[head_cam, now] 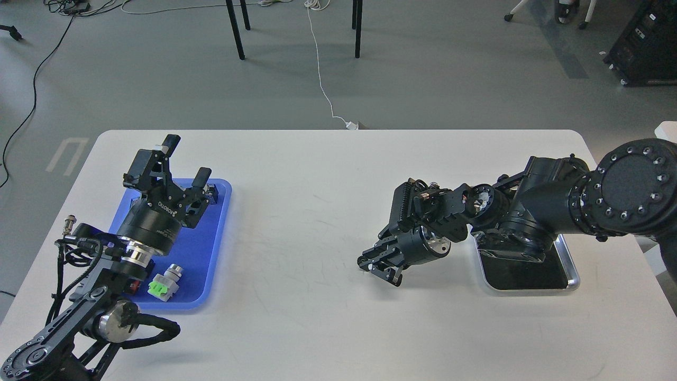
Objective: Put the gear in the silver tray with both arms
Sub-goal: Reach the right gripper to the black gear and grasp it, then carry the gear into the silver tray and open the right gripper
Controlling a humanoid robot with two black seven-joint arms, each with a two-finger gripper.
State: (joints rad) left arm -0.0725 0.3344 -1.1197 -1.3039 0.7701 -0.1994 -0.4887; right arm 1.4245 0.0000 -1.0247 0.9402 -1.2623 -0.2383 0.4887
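My right gripper (372, 264) is low over the white table (317, 211), left of the silver tray (574, 281). Its fingers are closed together on the small black gear (363, 260), which barely shows at the fingertips. The tray, with its dark inner surface, lies at the right side of the table and is partly hidden under my right arm. My left gripper (185, 161) is open and empty, held above the far end of the blue plastic tray (198, 248).
A grey and green part (165, 283) lies in the blue tray's near end. A small metal connector (69, 222) sits on my left arm, left of that tray. Chair legs and cables are on the floor beyond the table.
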